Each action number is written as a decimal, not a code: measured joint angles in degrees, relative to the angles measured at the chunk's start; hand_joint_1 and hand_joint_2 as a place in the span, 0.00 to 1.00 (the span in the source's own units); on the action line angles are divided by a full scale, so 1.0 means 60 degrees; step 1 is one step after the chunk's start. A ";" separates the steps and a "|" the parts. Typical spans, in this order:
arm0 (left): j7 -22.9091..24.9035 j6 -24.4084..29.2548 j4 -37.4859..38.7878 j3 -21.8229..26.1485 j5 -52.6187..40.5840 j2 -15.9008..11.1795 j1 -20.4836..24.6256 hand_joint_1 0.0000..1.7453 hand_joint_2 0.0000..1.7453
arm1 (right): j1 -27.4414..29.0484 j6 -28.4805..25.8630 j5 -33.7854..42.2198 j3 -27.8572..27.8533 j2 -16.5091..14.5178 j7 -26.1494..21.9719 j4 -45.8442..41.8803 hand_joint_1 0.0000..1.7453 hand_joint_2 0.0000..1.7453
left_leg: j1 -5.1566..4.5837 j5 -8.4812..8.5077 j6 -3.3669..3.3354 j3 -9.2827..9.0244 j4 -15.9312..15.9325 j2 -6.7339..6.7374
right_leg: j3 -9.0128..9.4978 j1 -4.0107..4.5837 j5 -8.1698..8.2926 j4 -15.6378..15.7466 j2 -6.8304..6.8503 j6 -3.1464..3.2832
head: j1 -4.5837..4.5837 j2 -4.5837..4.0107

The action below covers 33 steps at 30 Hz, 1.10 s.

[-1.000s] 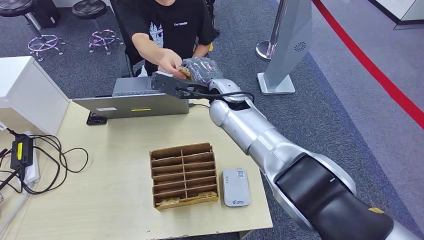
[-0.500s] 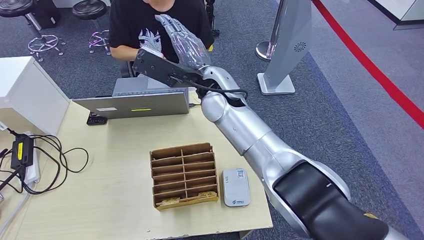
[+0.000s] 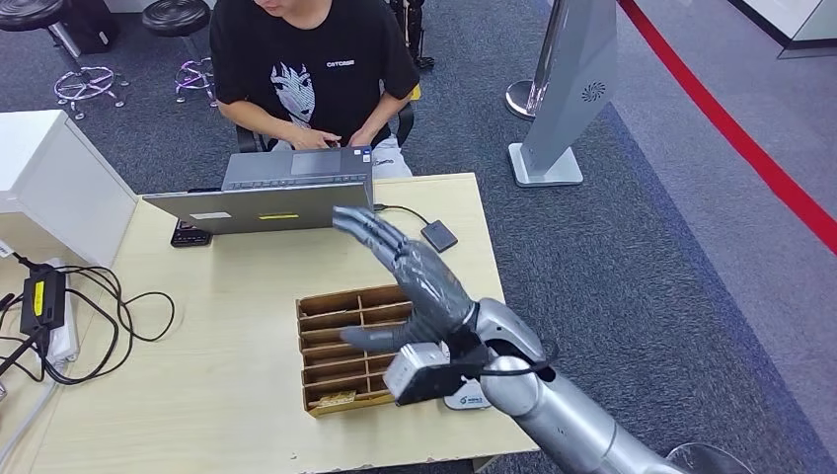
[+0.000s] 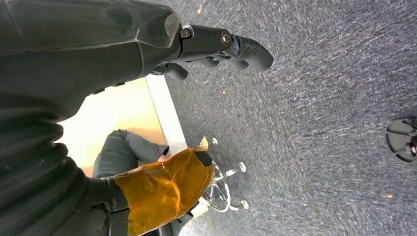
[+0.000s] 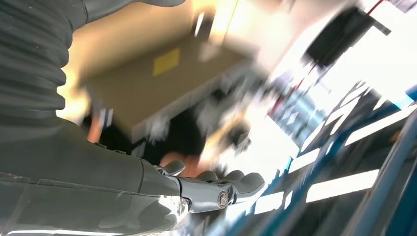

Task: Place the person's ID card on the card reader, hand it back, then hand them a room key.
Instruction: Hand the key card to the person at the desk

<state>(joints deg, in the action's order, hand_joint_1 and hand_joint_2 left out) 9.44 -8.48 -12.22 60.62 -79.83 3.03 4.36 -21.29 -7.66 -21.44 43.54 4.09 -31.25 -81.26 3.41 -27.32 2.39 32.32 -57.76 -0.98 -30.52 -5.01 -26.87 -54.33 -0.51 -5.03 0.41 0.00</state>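
With fingers spread, right hand (image 3: 419, 286) hovers empty.

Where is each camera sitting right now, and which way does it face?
Head view: high on the body, facing forward and down at the desk, card holder and seated person; right hand raised.
Left wrist view: behind the left hand, facing carpet and a desk edge.
Right wrist view: behind the right hand, blurred, facing the laptop.
Shared: head and right wrist views both show the laptop.

Probably reception desk in lobby: laptop (image 3: 286, 193), card reader (image 3: 466, 395), grey carpet (image 3: 632, 227), stanchion base (image 3: 520, 99).
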 joint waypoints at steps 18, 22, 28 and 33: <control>0.0018 0.0081 0.0000 0.0163 0.0005 0.0012 0.0000 0.00 1.00 | 0.2715 0.0271 -0.0184 -0.0170 0.0069 -0.1037 0.0113 0.00 1.00 | 0.0001 -0.0002 0.0002 -0.0002 0.0003 0.0002 | 0.0005 0.0001 -0.0005 -0.0002 -0.0001 0.0001 | 0.0002 0.0000; 0.0019 0.0084 0.0000 0.0163 0.0003 0.0011 0.0000 0.00 1.00 | 0.2752 0.0158 -0.0304 -0.0112 -0.0011 -0.1058 0.0370 0.00 1.00 | 0.0000 -0.0002 0.0002 -0.0001 0.0003 0.0002 | 0.0005 0.0001 -0.0005 -0.0003 -0.0001 0.0001 | 0.0002 0.0000; 0.0018 0.0084 0.0000 0.0163 -0.0033 0.0012 0.0002 0.00 1.00 | 0.2724 -0.0904 -0.1232 0.0051 -0.0092 -0.0868 0.0738 0.00 1.00 | 0.0001 -0.0002 0.0002 -0.0001 0.0003 0.0003 | 0.0005 0.0001 -0.0005 -0.0002 -0.0002 0.0001 | 0.0001 0.0000; 0.0016 0.0082 0.0000 0.0163 -0.0154 0.0012 0.0011 0.00 1.00 | 0.2420 -0.3914 -0.3285 0.0674 -0.0322 -0.0323 0.2192 0.00 1.00 | 0.0001 -0.0001 0.0002 -0.0005 0.0004 0.0004 | 0.0007 0.0001 -0.0005 -0.0003 -0.0002 0.0001 | 0.0000 0.0000</control>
<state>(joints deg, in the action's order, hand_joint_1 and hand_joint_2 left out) 9.53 -7.99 -12.22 61.59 -80.76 3.10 4.43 -6.77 -31.15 -41.15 47.59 2.16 -33.18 -68.11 3.42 -27.33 2.40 32.30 -57.73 -0.96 -30.48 -5.00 -26.90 -54.35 -0.52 -5.02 0.41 0.00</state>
